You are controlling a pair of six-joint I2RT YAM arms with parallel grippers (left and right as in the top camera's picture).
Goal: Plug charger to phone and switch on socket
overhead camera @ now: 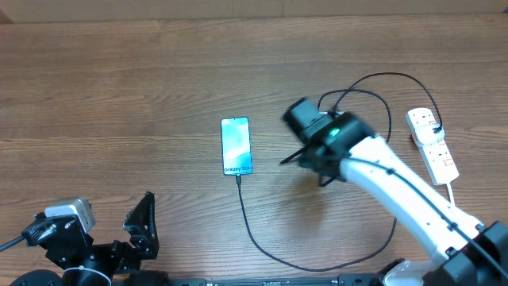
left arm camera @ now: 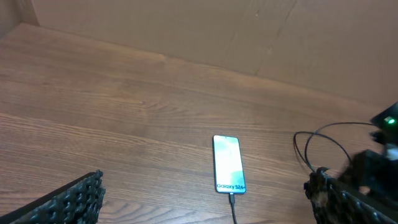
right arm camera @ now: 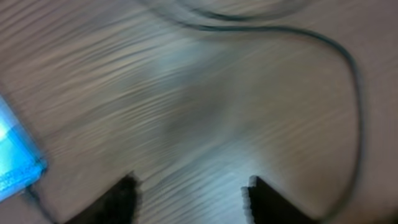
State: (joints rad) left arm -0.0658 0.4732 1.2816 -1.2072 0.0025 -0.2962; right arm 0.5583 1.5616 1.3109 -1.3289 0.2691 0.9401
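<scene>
The phone lies flat mid-table, its blue-teal screen lit, "Galaxy" text at its near short edge; it also shows in the left wrist view and at the left edge of the right wrist view. The charger cable is plugged into the phone's near end and loops right and back up to its black plug head in the socket, a white power strip at far right. My right gripper is open and empty, just right of the phone. My left gripper is open and empty at front left.
The wooden table fills the view. A loop of the black cable lies behind my right arm. The socket's thick white cord runs toward the front right.
</scene>
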